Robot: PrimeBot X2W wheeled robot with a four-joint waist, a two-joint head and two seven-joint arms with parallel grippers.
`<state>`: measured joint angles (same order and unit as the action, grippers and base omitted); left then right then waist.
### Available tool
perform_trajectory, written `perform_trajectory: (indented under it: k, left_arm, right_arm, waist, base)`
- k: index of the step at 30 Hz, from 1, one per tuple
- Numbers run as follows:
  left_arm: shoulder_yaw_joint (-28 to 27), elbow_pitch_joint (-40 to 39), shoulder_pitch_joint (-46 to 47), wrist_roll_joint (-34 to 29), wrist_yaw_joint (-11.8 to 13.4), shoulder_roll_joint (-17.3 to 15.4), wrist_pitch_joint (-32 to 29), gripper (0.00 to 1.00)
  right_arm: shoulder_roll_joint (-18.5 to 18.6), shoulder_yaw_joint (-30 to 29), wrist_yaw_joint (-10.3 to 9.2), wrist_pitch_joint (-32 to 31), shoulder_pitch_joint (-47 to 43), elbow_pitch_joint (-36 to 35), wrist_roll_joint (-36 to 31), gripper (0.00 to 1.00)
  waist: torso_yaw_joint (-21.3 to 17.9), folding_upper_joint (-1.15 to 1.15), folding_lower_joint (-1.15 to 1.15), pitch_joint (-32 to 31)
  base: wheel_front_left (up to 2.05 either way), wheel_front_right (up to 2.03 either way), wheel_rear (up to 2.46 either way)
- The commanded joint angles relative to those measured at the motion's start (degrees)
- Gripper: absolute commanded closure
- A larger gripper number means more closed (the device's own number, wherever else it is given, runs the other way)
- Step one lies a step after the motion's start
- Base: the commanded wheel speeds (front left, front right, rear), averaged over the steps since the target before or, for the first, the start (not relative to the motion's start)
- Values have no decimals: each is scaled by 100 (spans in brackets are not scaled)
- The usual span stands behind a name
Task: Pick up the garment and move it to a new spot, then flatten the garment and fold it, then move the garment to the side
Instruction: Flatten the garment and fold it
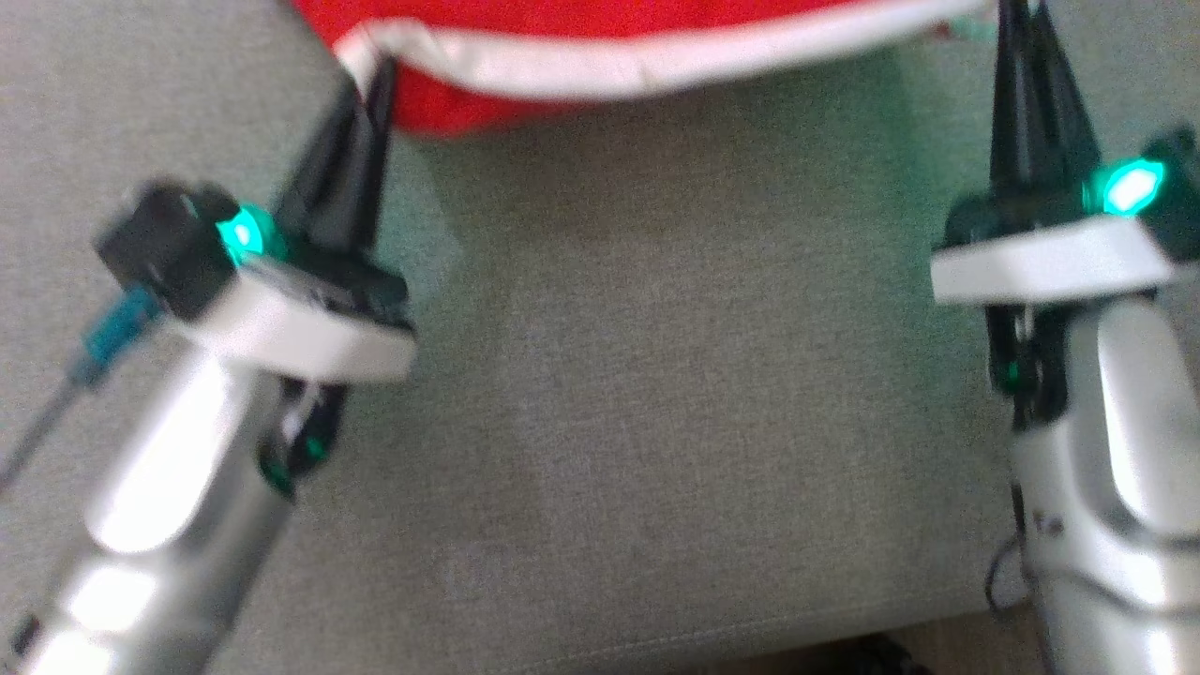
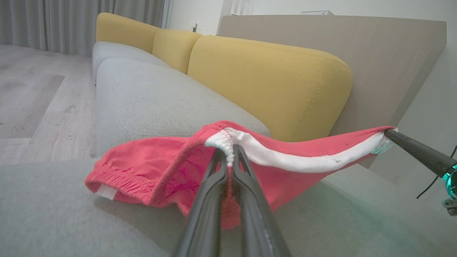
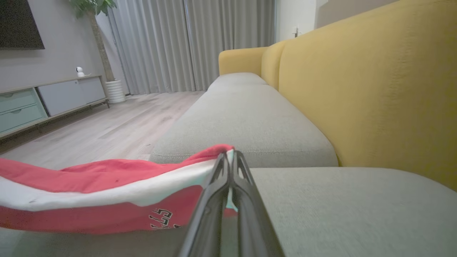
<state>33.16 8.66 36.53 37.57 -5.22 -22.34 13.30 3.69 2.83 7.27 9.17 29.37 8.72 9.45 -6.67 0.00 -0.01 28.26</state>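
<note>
Red fabric garment (image 1: pixel 562 19) with a white band along one edge is strung between my two arms over the grey upholstered sofa seat cushion (image 1: pixel 656 375), toward the cushion's far edge. On one end, my left gripper (image 1: pixel 367 84) has its fingers pinched shut on the gathered white corner. My right gripper (image 1: pixel 1022 23) has its fingers closed on the other end of the same band.

From the left wrist I see that band lifted and fairly taut. The rest of the cloth hangs down beyond the fingers, and its elastic hem rests on the cushion. So the long axis runs left to right across me, square to both pairs of fingers. Neither arm is nearer, since each owns a corner.

I judge the next move has to be a matched one, both arms travelling together so the band does not sag. Bare cushion lies between the garment and the near edge, good room for laying it flat. A yellow padded backrest (image 3: pixel 357 100) walls the right side, and pale wood floor (image 2: pixel 32 92) drops away off the left edge.
</note>
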Motion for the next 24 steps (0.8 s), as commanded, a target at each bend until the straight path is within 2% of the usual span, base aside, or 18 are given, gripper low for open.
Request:
perform_trajectory:
  k: [1, 8, 14, 19, 24]
  left_arm:
    - [-151, -327, -231, -8, 72, -67, 92, 100]
    - [-16, -794, -1412, 9, 251, 169, 153, 100]
    - [150, -1535, -2578, -20, 464, 224, 165, 100]
    - [419, -2035, -3259, 10, 661, 189, 53, 100]
    - [629, -1944, -3450, 297, 685, 406, -170, 100]
  right_arm:
    - [-80, -9, 22, 37, -406, -330, 38, 100]
    - [-80, -254, 22, -185, -1736, -901, 69, 100]
    - [-80, -522, 22, -613, -2929, -1933, 35, 100]
    - [-81, -812, 22, -1088, -3579, -2765, -47, 100]
    - [-81, -1039, 22, -1479, -3647, -2893, -229, 100]
  waist:
    - [97, 0, 1, -351]
    - [149, 0, 1, -1224]
    - [157, 0, 1, -1841]
    - [291, 0, 1, -2004]
    - [604, 0, 1, -1956]
  base:
    - [0, 0, 0]
    - [0, 0, 0]
    - [0, 0, 0]
    - [0, 0, 0]
    - [0, 0, 0]
